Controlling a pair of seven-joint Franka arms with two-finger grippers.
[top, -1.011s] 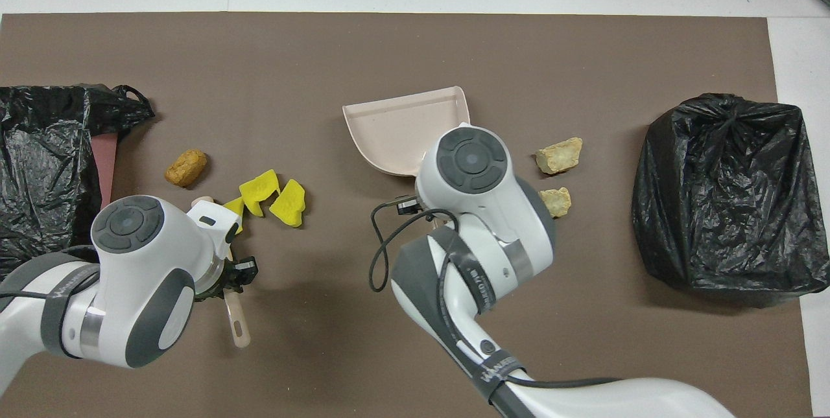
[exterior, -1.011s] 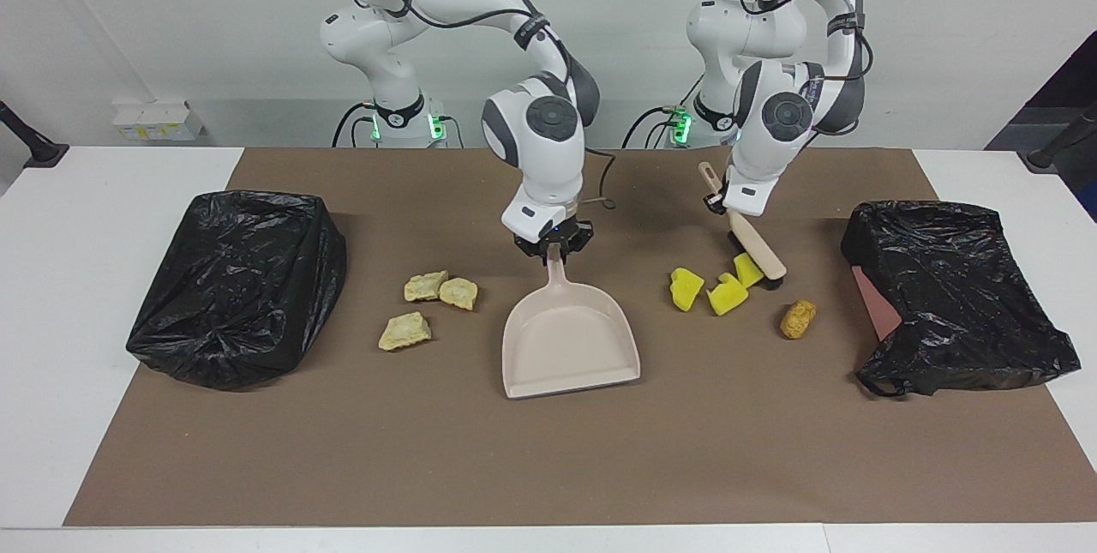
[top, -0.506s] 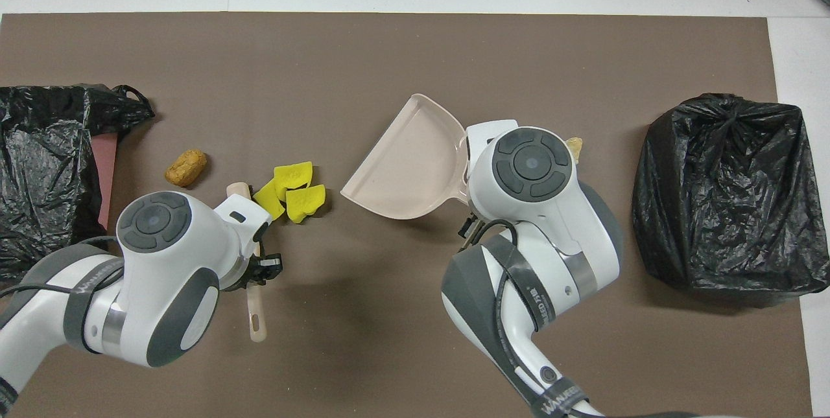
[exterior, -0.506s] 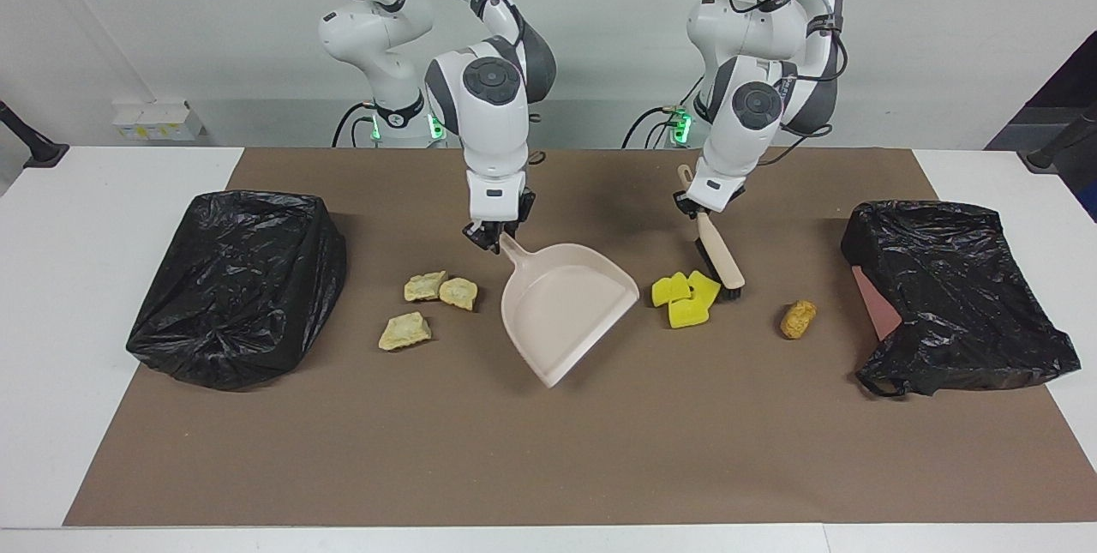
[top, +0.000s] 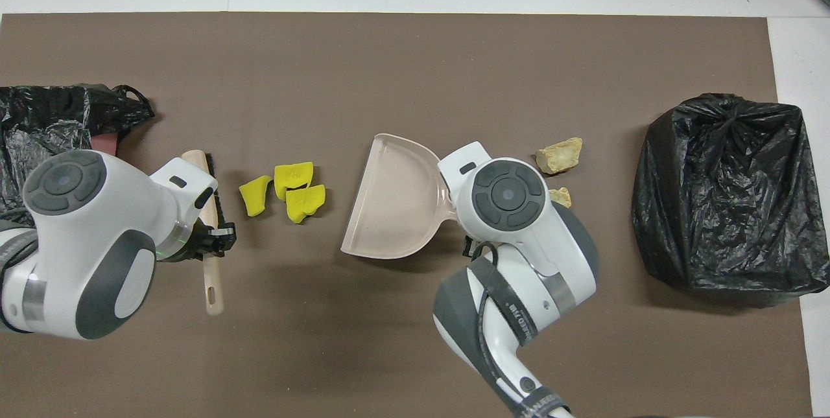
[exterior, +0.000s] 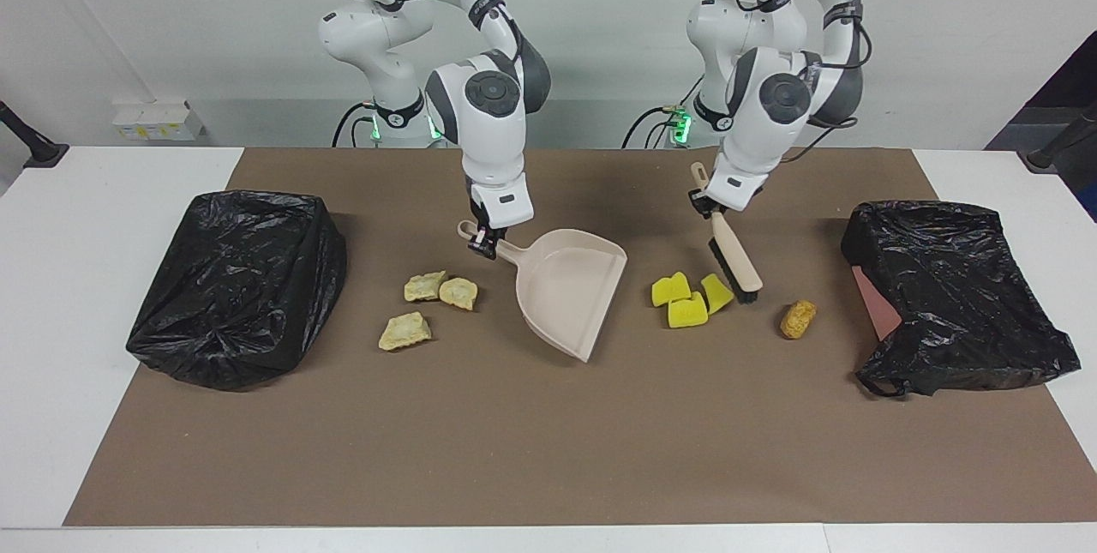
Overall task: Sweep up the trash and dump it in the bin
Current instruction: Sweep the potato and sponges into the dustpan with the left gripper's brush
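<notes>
My right pincer (exterior: pixel 485 242) grasps dustpan (exterior: pixel 570 287), left pincer (exterior: pixel 708 208) grasps brush (exterior: pixel 735 260); pan empty, yellow chunks (exterior: pixel 686 300), orange chunk (exterior: pixel 798 318), tan chunks (exterior: pixel 428 303) all unswept, nothing binned.

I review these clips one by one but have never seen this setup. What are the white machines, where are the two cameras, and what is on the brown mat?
Two robot arms work at a table. One camera faces them; the other looks down from above their end. The right gripper is shut on a beige dustpan; the left gripper is shut on a brush. Trash lies loose: yellow chunks between brush and dustpan, an orange-brown chunk, tan chunks. A black-bagged bin stands at each end.
</notes>
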